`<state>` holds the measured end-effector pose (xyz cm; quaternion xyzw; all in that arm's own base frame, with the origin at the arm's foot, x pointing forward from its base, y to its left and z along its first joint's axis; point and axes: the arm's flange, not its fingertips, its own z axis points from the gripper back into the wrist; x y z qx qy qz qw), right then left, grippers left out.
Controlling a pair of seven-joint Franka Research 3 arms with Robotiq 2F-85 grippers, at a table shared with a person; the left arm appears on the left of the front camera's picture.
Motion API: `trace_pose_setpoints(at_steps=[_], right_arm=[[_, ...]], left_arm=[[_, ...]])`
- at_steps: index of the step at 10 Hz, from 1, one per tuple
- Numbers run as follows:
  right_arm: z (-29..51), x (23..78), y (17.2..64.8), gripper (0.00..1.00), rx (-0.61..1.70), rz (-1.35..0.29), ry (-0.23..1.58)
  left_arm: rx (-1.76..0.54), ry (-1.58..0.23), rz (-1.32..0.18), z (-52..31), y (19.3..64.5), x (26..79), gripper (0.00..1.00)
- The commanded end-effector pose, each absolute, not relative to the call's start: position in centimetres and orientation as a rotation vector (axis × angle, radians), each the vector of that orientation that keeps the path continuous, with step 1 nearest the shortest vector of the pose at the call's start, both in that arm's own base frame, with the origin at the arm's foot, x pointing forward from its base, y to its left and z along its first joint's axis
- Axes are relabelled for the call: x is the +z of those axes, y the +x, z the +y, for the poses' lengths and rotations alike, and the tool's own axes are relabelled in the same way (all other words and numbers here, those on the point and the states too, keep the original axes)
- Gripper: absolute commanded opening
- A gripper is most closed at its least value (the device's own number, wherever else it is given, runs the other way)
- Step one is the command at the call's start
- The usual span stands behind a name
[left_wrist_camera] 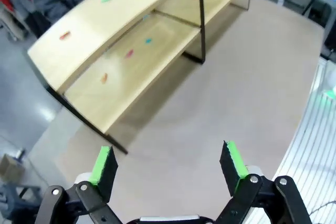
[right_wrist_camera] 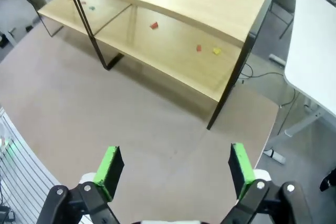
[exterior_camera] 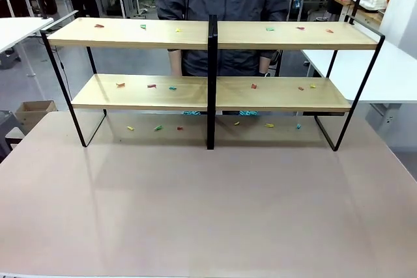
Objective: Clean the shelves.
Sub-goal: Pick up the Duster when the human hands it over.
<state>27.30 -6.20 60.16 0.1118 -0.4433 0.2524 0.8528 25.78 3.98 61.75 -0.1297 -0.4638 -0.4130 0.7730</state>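
I am hovering my left claw and right claw released and empty over the surface, facing the shelves standing toward its far side, seemingly surveying the coloured scraps littering both boards.

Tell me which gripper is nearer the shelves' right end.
Right. The right gripper hangs open above the table before that end of the shelves; the left gripper hangs off the opposite end.

shelves | two light wooden tiers, black frame | upright on table's far side | small coloured bits scattered
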Motion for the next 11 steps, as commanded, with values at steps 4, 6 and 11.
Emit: trace_pose_setpoints(at_steps=[4, 6, 11], right_arm=[[-5.1, 62.7, 28.8, 1.0, 0.54, -1.025, 0.304], [-5.4, 62.2, 29.0, 1.0, 0.554, -1.028, 0.325], [-5.3, 63.1, 29.4, 1.0, 0.523, -1.045, 0.333]], left_arm=[[-0.765, -0.474, -1.232, 5.0, 27.0, 63.8, 1.0], [-0.715, -0.492, -1.281, 4.5, 27.1, 63.6, 1.0], [-0.736, -0.478, -1.255, 5.4, 27.3, 64.7, 1.0]])
